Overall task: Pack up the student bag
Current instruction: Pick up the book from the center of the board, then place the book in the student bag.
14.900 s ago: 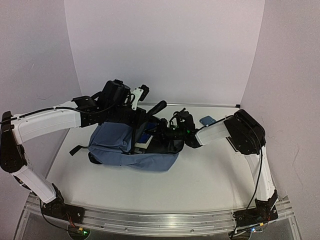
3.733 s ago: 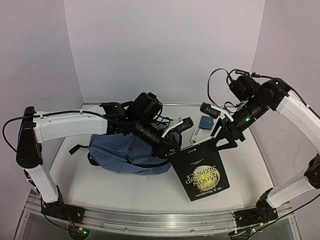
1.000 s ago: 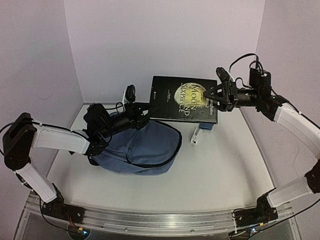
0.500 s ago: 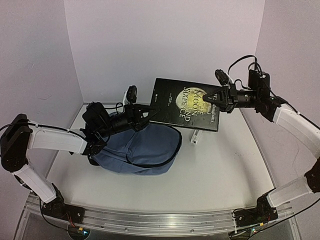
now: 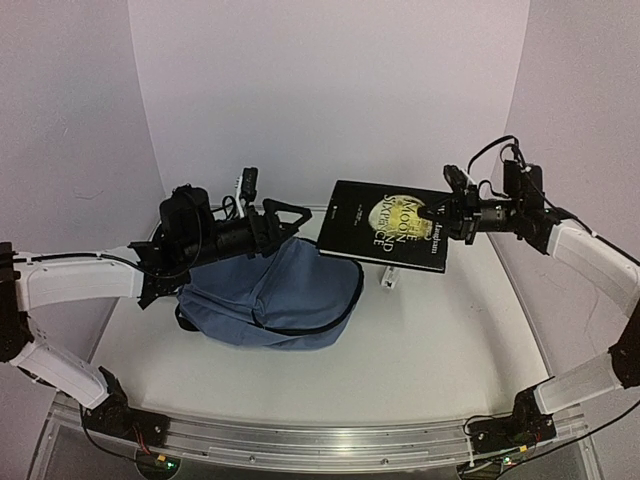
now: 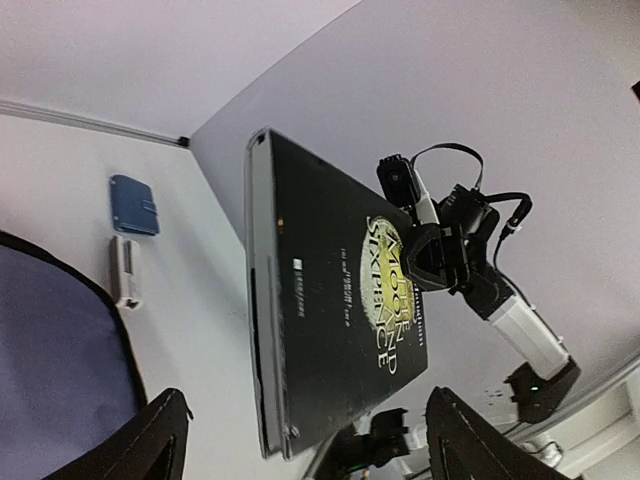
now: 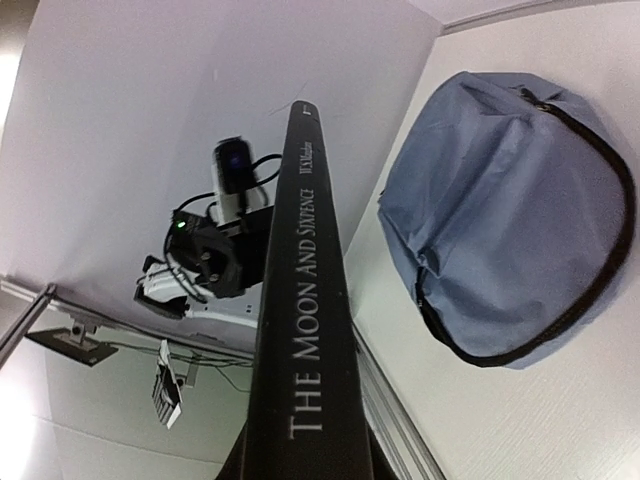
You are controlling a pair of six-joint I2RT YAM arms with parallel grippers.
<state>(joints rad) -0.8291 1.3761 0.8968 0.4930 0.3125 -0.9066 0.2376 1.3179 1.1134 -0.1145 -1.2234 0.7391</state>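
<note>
The student bag [image 5: 270, 300] lies slumped on the white table [image 5: 420, 350], left of centre. It's slate-blue w/ a dark zip line curving round its right side, and in the right wrist view [image 7: 500, 230] that zip looks closed. Above the bag's far edge hangs the left gripper [image 5: 293, 217], jaws spread wide w/ nothing between them. Its two dark fingers [image 6: 165, 440] show well apart at the bottom of the left wrist view.

Just right of that, up in the air, is a black paperback book [image 5: 385, 225], "The Moon and Sixpence" (title legible on the spine [image 7: 305, 300] too). It's tilted, left edge high, over the bag's right side, near the left gripper's tips but apart from them. The right gripper [image 5: 440, 213] is clamped on the book's right edge.

On the table beyond the bag we see a small blue item [image 6: 135, 205] and a white stick-like item [image 6: 125, 270] just beside it; we can't tell what they are.
</note>
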